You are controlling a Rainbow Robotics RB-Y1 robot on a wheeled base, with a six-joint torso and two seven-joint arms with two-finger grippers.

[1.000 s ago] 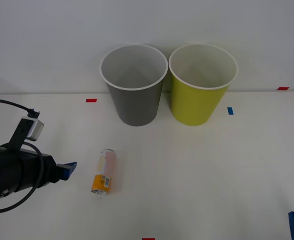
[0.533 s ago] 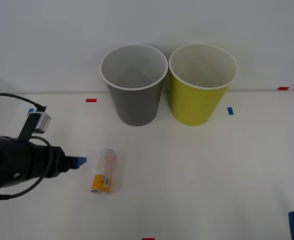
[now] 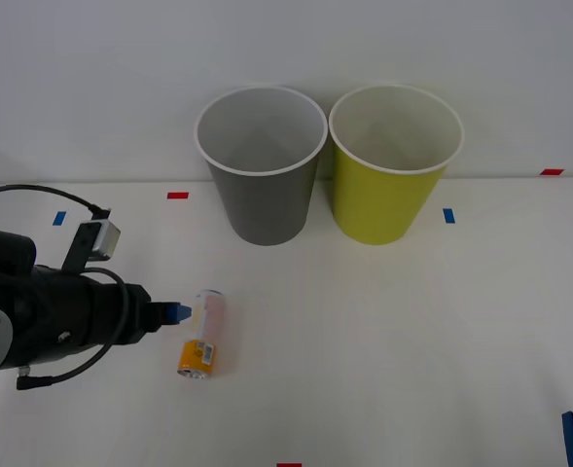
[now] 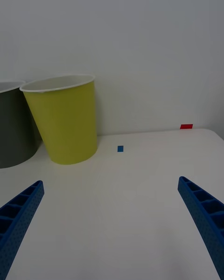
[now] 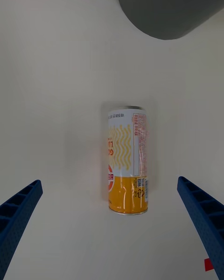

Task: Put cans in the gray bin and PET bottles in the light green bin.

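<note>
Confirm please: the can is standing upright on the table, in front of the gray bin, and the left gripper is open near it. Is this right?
Not quite. The can lies on its side, as the front view shows. The rest holds: it is in front of the gray bin, with the open left gripper near it.

Open white table (image 3: 383, 341) surrounds the can (image 3: 202, 333) lying on its side, with the left gripper (image 3: 177, 312) just beside it, fingers spread. The gray bin (image 3: 262, 165) and green bin (image 3: 393, 163) stand nearly touching against the back wall.
</note>
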